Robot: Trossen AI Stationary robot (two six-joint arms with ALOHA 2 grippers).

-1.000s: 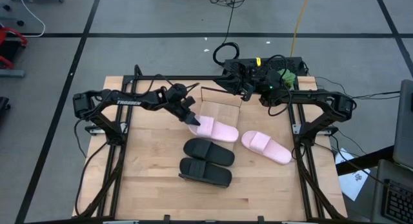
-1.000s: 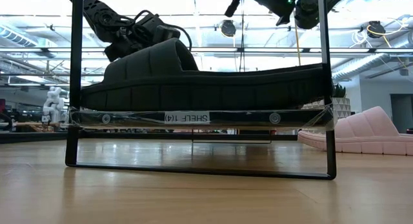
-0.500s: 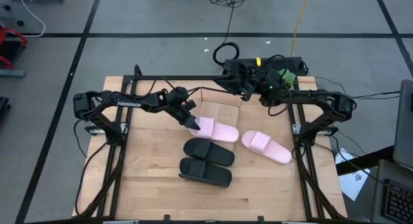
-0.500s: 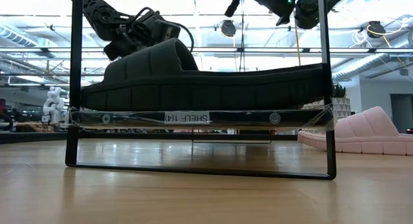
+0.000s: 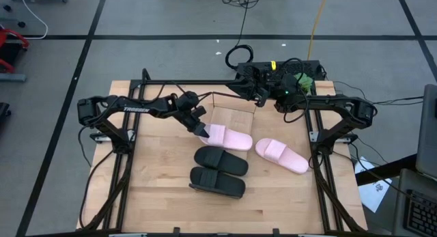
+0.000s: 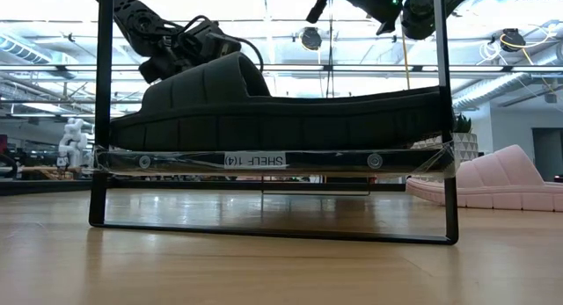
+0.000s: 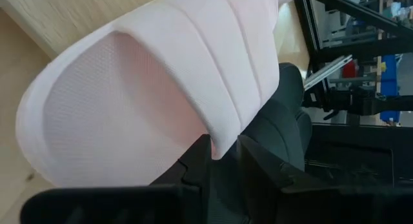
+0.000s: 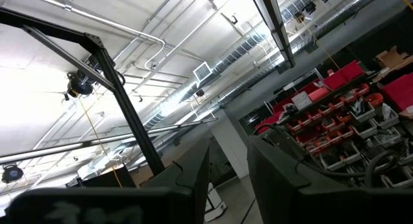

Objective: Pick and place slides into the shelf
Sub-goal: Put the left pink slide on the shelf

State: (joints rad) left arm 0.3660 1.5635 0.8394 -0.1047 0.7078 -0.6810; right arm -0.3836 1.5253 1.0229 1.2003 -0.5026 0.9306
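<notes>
Left gripper (image 5: 203,130): pinches pink slide (image 5: 229,137) strap edge, table centre; grip clearest in wrist view.
Right gripper (image 5: 261,95): parked at 12 o'clock, fingers parted, empty.
Low view: black slide (image 6: 264,107) fills shelf (image 6: 273,160).

In the low view the shelf (image 6: 273,160) and a black slide (image 6: 264,103) hide the left gripper; the picture's edge crops a pink slide (image 6: 506,182).
</notes>
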